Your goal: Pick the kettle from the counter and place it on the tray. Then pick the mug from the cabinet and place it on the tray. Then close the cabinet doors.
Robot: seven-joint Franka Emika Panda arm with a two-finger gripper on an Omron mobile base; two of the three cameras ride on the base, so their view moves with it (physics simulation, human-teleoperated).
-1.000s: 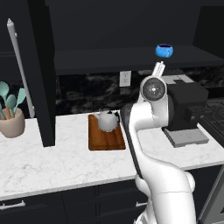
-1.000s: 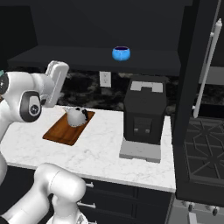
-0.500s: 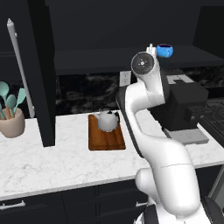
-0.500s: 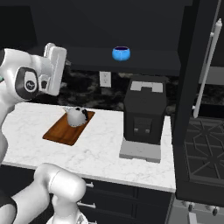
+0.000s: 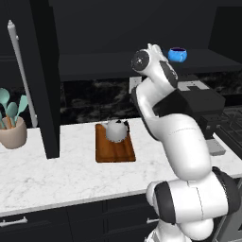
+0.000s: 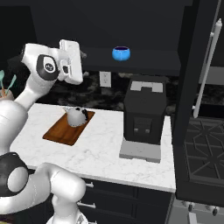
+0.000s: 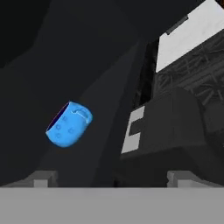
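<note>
Gripper point(image 6: 81, 54) wide open, empty, up at cabinet shelf level facing mug point(image 6: 121, 53) (kettle point(image 6: 77, 116) sitting on tray point(image 6: 61, 131)).

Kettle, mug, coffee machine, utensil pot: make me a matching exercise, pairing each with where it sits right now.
Things:
1. kettle
2. mug
3. coffee machine
4. utensil pot

Places:
A. on the cabinet shelf
B. at the counter's left end, beside the open door
C. on the tray
D. on the counter, right of the tray

Pairs: 1-C, 2-A, 3-D, 4-B
</note>
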